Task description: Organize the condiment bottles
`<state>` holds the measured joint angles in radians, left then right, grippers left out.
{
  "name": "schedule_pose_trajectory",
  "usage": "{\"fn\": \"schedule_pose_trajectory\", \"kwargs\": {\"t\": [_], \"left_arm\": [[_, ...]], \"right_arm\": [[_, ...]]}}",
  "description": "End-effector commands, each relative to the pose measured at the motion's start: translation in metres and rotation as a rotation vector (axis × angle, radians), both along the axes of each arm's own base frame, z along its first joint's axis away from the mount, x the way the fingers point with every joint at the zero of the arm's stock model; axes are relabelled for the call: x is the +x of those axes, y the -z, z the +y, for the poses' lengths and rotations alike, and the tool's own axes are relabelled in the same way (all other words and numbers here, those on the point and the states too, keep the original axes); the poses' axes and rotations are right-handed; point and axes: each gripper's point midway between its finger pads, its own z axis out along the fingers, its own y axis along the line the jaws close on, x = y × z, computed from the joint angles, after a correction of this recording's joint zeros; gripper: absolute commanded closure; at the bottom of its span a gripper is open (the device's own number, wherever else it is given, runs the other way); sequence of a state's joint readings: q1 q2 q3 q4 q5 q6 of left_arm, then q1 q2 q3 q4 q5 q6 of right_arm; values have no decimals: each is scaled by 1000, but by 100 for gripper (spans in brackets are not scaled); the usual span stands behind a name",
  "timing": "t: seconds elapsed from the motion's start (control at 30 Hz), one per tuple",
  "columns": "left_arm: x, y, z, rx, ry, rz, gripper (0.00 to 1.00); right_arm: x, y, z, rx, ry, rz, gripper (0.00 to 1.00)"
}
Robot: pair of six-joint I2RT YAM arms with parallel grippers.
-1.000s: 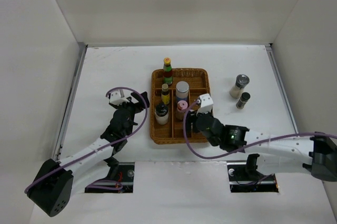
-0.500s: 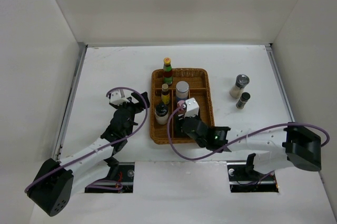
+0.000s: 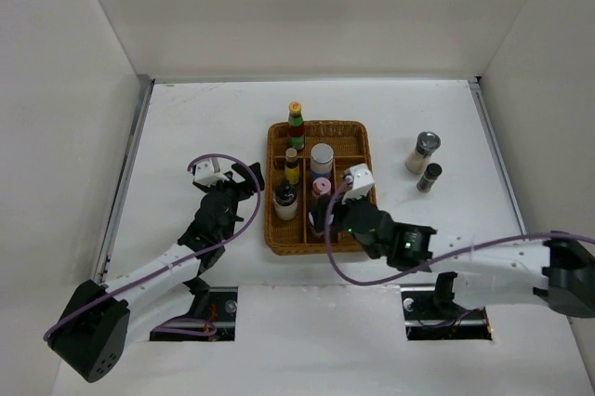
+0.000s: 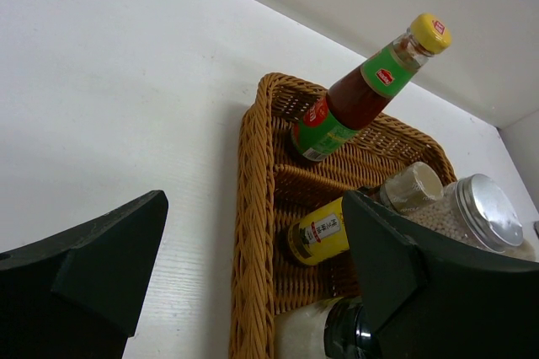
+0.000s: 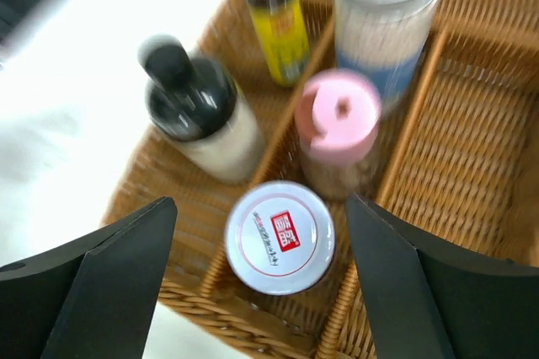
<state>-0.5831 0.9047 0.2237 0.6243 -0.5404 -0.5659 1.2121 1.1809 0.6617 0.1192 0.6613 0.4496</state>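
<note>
The brown wicker tray [image 3: 357,193] holds a green-labelled, yellow-capped bottle [image 3: 296,125], a yellow-labelled bottle [image 3: 292,165], a white-capped, blue-banded jar [image 3: 322,158], a black-capped bottle [image 3: 285,199] and a pink-lidded jar [image 3: 321,188]. My right gripper [image 3: 321,217] is open above the tray's near end. In the right wrist view a white-lidded jar with a red logo [image 5: 280,237] stands between its jaws [image 5: 261,203] with a gap on each side. A silver-topped shaker [image 3: 423,151] and a dark-capped shaker [image 3: 429,177] stand on the table to the right. My left gripper [image 3: 244,178] is open and empty, left of the tray.
White walls enclose the table on the left, back and right. In the left wrist view the tray's woven left rim [image 4: 253,207] lies between the open jaws [image 4: 253,207], with the green-labelled bottle [image 4: 349,102] beyond it.
My right wrist swung left over the tray's middle, covering the pink lid, then drew back right; the pink lid shows again. The left arm has not moved.
</note>
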Motion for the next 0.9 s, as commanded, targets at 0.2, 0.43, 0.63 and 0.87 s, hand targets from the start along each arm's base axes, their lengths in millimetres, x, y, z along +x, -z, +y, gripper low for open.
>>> {"fn": "schedule_pose_trajectory", "kwargs": {"t": [0.2,0.43,0.63,0.87], "left_arm": [[0,-11,-3,-39,10,-42,15],[-3,-12,-8,-42,31,-42,15],[-3,-11,-12,-40,42,-39,15],[-3,-12,-13,-41,44,-41,15]], "right_arm": [[106,-89,-164,228,591,-178,73],[178,-69,-272,-67,920,-100,21],[200,-49,-300,-174,959,-15,7],[217,-9,-303,-109,881,105,6]]}}
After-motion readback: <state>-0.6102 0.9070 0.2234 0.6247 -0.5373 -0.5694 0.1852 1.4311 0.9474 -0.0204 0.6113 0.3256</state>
